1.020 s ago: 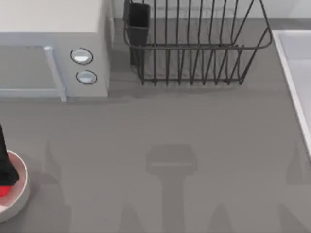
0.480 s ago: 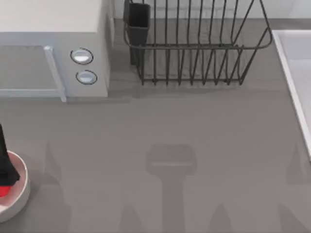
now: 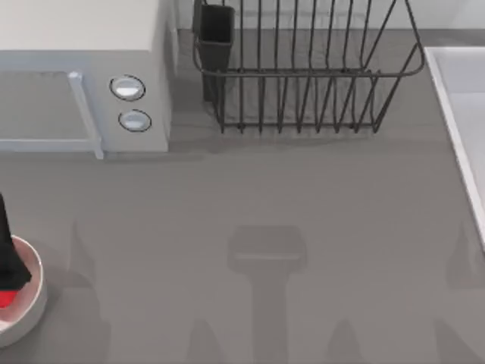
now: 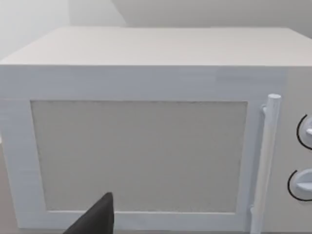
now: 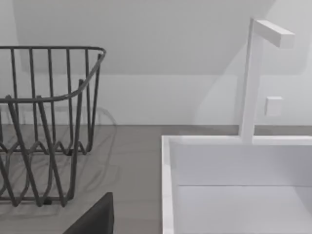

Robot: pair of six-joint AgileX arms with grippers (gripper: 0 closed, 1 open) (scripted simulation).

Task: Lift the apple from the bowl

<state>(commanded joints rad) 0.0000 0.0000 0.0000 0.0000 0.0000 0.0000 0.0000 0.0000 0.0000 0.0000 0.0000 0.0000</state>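
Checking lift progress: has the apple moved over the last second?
No: the apple has stayed in the same place in the top view.

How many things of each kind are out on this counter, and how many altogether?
Apple: 1, red, in the bowl under the left tool
Bowl: 1
Microwave: 1
Dish rack: 1
Sink: 1
Faucet: 1
Total: 6
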